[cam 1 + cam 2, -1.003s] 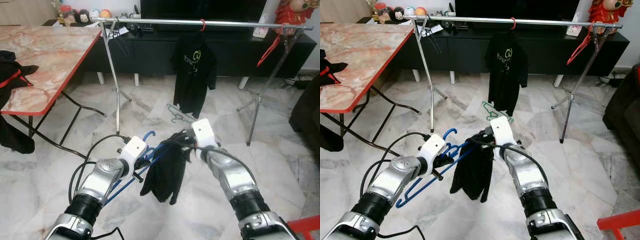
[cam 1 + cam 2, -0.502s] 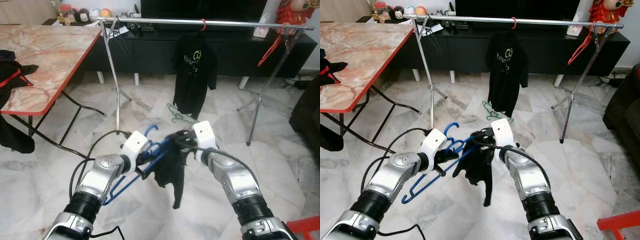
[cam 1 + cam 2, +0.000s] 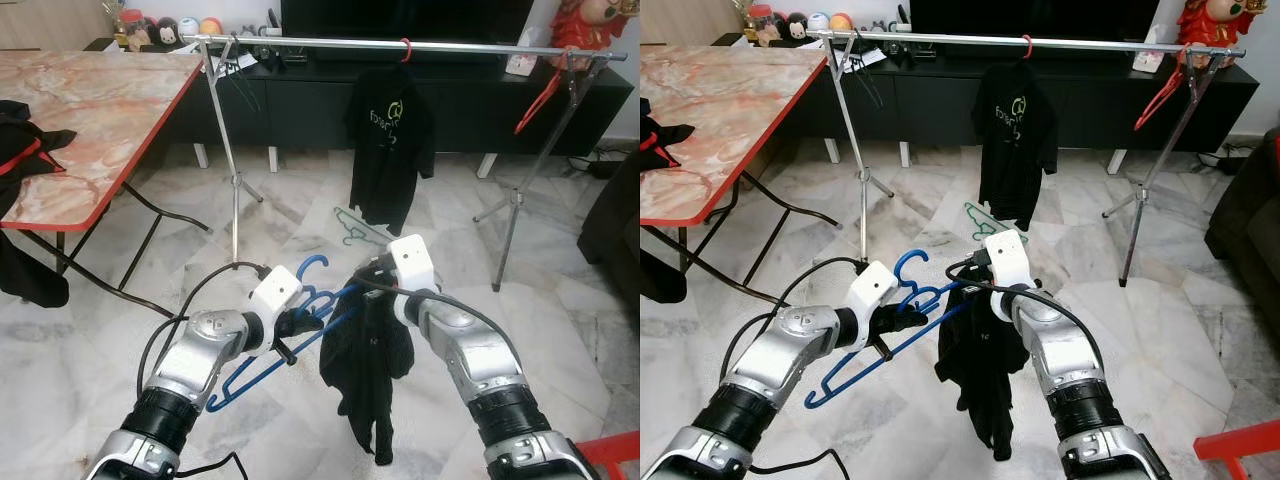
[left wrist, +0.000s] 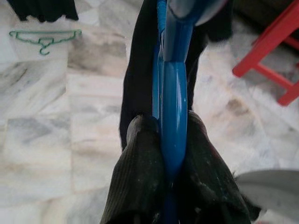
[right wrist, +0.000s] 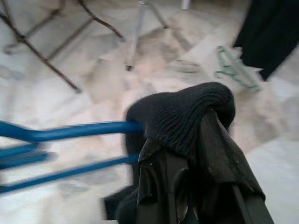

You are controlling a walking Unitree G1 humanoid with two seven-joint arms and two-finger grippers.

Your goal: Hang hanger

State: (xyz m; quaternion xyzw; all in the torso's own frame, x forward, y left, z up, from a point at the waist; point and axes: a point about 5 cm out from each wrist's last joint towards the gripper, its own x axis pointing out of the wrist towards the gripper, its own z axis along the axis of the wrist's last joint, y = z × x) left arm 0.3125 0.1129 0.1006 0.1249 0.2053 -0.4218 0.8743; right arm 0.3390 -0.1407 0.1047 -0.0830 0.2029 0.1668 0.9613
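Note:
My left gripper (image 3: 300, 322) is shut on a blue hanger (image 4: 174, 93), low in front of me, with the hook (image 3: 315, 265) pointing up. One hanger arm reaches right into a black garment (image 3: 368, 350). My right gripper (image 3: 378, 282) is shut on the top of that garment, whose knitted edge (image 5: 187, 112) is bunched over the fingers and the hanger's tip. The cloth hangs down long below the gripper. Ahead stands a metal clothes rail (image 3: 300, 42). A black T-shirt (image 3: 390, 150) hangs from it on a red hanger.
A marble-topped table (image 3: 90, 110) with black clothing (image 3: 20, 140) stands at the left. A green hanger (image 3: 352, 228) lies on the floor under the rail. A red hanger (image 3: 540, 95) hangs at the rail's right end, dark ones (image 3: 235, 70) at its left. A red stool (image 3: 615, 450) is near right.
The black garment has dropped from a bunched shape and now hangs long under my right gripper. Both grippers keep their hold, and the blue hanger has risen slightly.

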